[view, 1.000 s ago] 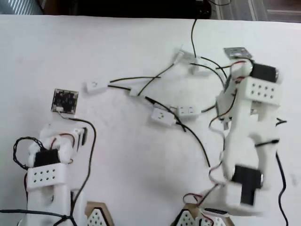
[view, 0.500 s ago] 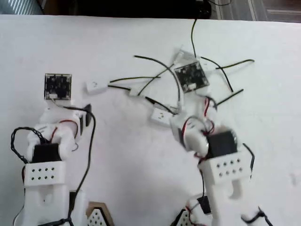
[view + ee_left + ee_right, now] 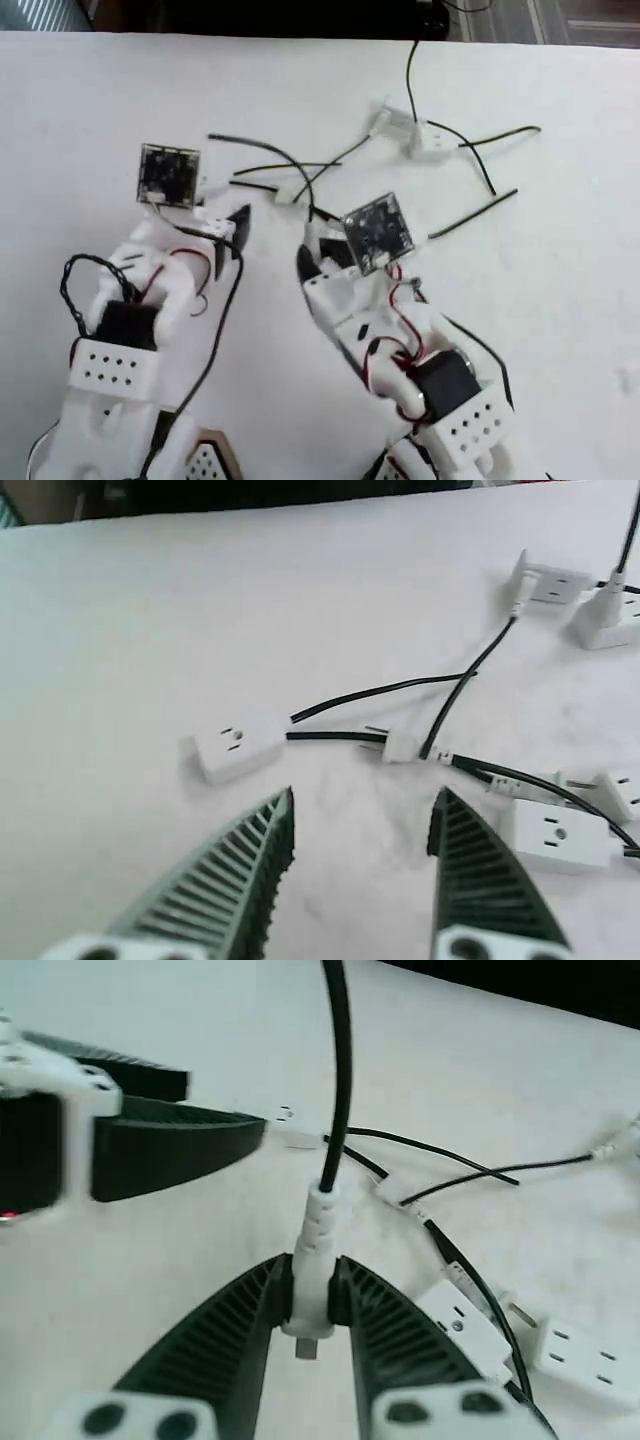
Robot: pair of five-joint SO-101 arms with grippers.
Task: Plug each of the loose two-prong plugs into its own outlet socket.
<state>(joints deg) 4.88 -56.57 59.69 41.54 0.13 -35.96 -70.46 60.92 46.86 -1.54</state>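
Newly swung inward, your right pincer [image 3: 312,1265] clamps a white two-prong plug [image 3: 318,1222] near the white rectangular outlet socket [image 3: 232,748]; your left pincer [image 3: 363,795], also advanced, gapes beside that socket, probably to steady it.

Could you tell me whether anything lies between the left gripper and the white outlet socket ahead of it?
Nothing visible does: only bare table separates the open left gripper from the outlet socket.
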